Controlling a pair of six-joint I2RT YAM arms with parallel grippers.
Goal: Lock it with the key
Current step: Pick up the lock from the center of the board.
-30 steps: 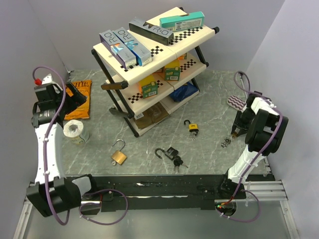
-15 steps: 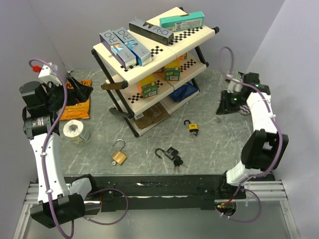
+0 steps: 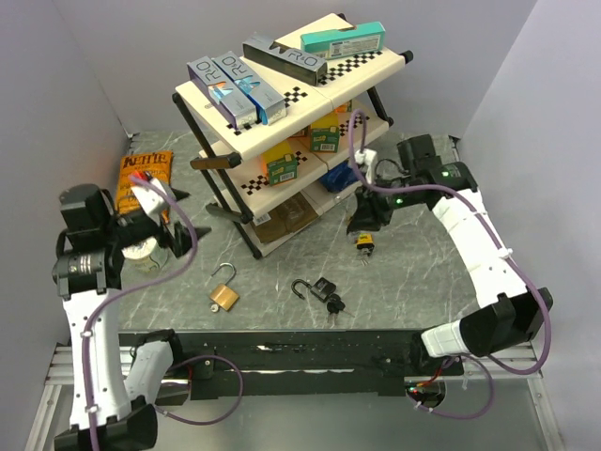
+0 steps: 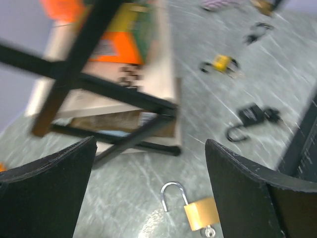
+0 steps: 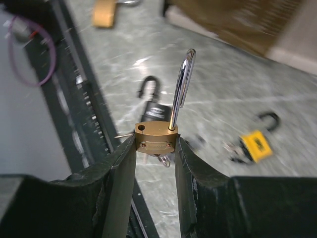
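The right jaws pinch a brass lock [image 5: 155, 139] by its body, just in front of the shelf [image 3: 371, 68]. Its open hoop [image 5: 181, 89] sticks straight out from them. The left jaws are wide and empty, left of the shelf.

My right claw [image 3: 362, 222], gripping a brass padlock [image 5: 155, 139], swings from the surface's [image 3: 413, 274] right edge to the shelf [image 3: 272, 132]; my left claw [image 3: 158, 199] leaves the crisp bag [image 3: 143, 170].

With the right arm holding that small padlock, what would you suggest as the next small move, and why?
Probably bring the open left gripper across to the brass padlock held by the right gripper: its shackle stands open, so it likely needs pressing shut.
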